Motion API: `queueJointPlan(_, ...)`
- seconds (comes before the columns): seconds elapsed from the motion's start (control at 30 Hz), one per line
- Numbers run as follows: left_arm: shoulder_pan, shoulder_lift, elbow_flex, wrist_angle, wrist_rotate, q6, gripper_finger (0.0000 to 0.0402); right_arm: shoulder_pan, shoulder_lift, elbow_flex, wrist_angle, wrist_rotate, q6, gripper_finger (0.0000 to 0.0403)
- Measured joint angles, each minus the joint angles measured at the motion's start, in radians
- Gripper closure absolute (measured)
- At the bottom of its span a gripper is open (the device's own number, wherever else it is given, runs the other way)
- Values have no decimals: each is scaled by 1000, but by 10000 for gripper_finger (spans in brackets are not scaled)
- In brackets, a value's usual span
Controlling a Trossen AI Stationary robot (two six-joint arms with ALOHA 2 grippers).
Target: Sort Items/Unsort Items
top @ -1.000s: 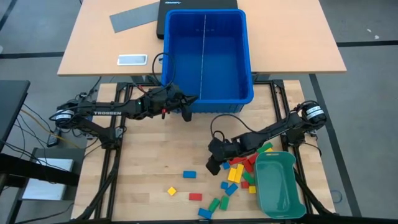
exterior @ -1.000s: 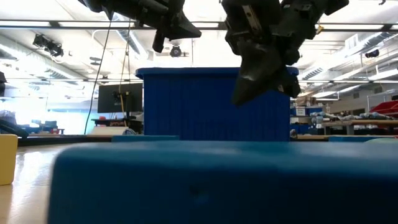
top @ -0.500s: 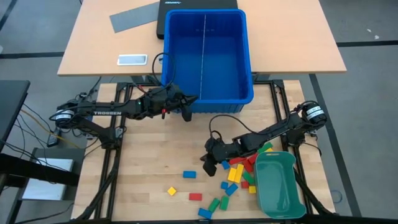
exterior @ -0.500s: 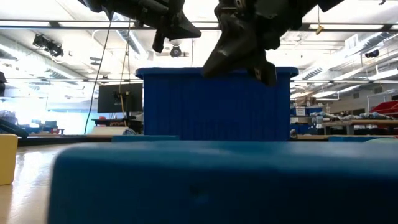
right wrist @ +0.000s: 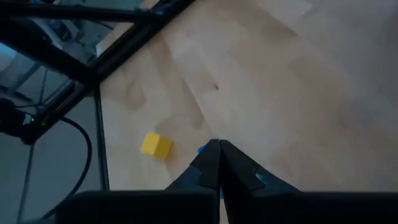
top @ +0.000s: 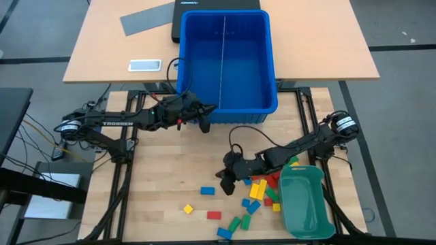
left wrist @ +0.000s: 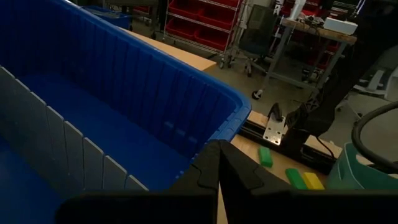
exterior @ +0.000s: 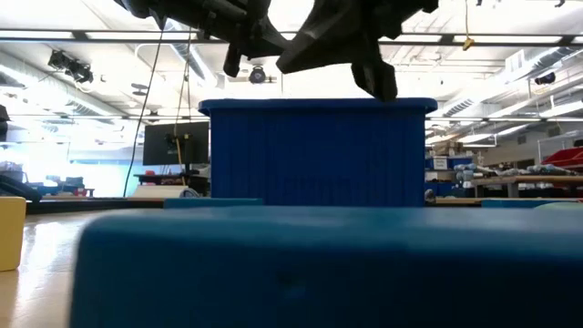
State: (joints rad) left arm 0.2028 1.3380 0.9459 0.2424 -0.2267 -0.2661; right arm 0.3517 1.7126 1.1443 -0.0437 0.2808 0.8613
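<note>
- Blocks (top: pixel 257 192) scattered at table's 5 o'clock, beside teal tray (top: pixel 304 202).
- Right gripper (top: pixel 224 182) clenched, empty, hovering; blue block (top: pixel 207 191) just at 8 o'clock of fingertips.
- Left gripper (top: pixel 205 126) clenched, empty, at blue bin (top: pixel 271 102) near wall.

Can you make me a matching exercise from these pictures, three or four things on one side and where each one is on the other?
Things:
1. left tool
2. right tool
3. green tray
4. grey divider

Places:
A. standing inside the blue bin
B. right of the block pile
C. shut, at the bin's near wall
D. shut, above a blue block

Pairs: 1-C, 2-D, 3-B, 4-A
</note>
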Motion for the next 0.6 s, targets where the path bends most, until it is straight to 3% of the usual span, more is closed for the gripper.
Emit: queueJointPlan(0.6,0,0,0,0,0,0,390,-41,0,34,-14,-14,-29,399)
